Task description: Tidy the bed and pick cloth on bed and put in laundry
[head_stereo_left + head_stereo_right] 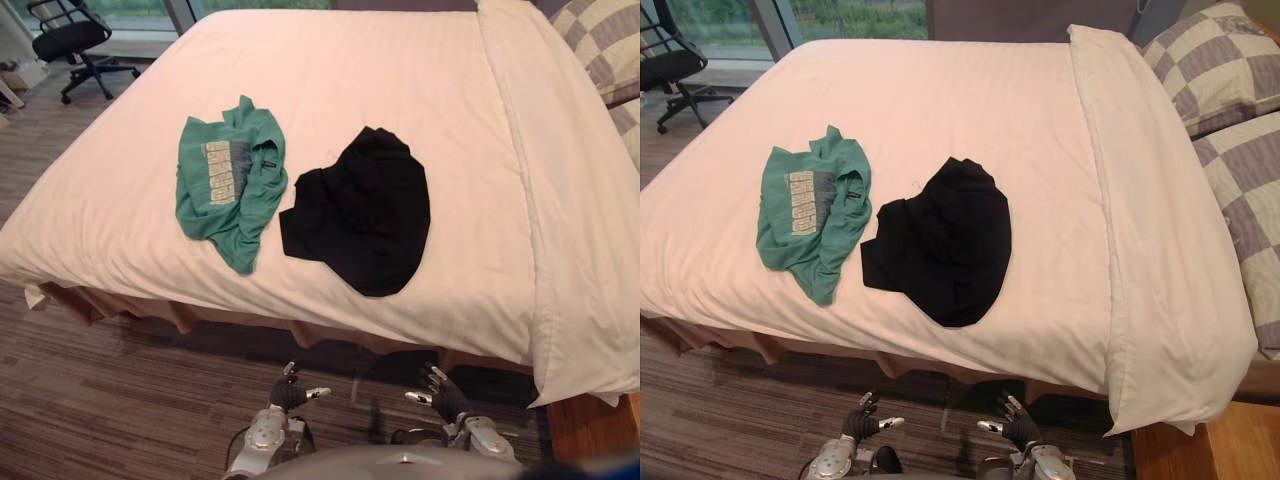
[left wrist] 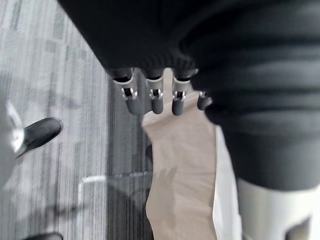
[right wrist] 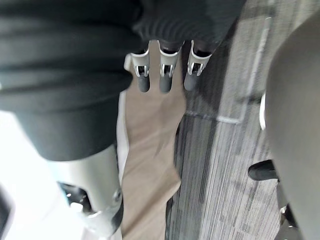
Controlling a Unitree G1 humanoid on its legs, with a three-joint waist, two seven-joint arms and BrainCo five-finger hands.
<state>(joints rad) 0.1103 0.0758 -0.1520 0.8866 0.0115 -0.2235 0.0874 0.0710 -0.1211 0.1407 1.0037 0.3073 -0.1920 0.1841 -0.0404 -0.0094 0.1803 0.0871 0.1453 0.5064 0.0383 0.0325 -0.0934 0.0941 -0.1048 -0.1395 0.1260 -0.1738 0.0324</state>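
Observation:
A green T-shirt [image 1: 229, 181] with a pale print lies crumpled on the white bed [image 1: 370, 70], left of centre. Beside it, to the right and just apart, a black garment [image 1: 365, 210] lies bunched near the bed's front edge. Both hands hang low in front of the bed, over the floor. My left hand [image 1: 290, 391] and my right hand [image 1: 437, 392] have relaxed, straight fingers [image 2: 153, 97] and hold nothing. In the right wrist view the fingers [image 3: 166, 75] point at the bed's tan skirt [image 3: 150, 150].
Checkered pillows [image 1: 1210, 70] lie at the bed's right end, with the duvet folded over there. A black office chair [image 1: 72, 45] stands on the striped carpet at the far left. A wooden nightstand shows at the lower right.

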